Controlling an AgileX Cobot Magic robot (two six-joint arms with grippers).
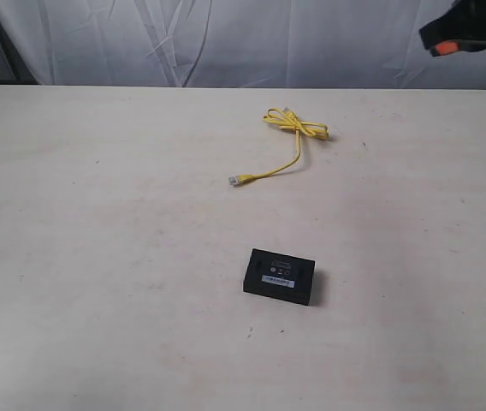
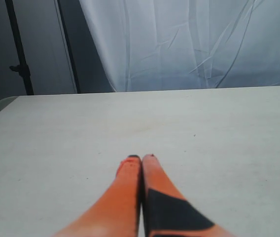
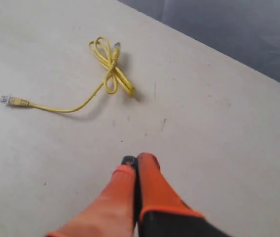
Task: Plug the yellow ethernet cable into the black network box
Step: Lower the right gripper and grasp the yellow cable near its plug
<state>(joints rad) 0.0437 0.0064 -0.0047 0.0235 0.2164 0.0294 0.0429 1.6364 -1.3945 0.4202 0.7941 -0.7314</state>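
Exterior, surface: a pale, lightly scuffed table (image 1: 97,257) is seen, backed by a creased white drape (image 1: 183,43).
Exterior, cable: the yellow ethernet cable (image 1: 300,128) is laid on the far half of the table, with its knotted loop to the rear and one clear plug (image 1: 234,180) trailed nearer.
Exterior, box: the black network box (image 1: 280,276) is set flat with its label up, nearer than the cable and well apart from it.
Exterior, arm: the right gripper (image 1: 445,45) is raised at the far right corner.
Left wrist, room: table, drape and a dark stand (image 2: 21,59) are noted.
Left wrist, end effector: the left gripper (image 2: 141,158) is poised well above the table, its orange fingers pressed together on nothing.
Right wrist, end effector: the right gripper's fingers are likewise clenched on nothing. It is raised above the table and aimed toward the cable, clear of it.
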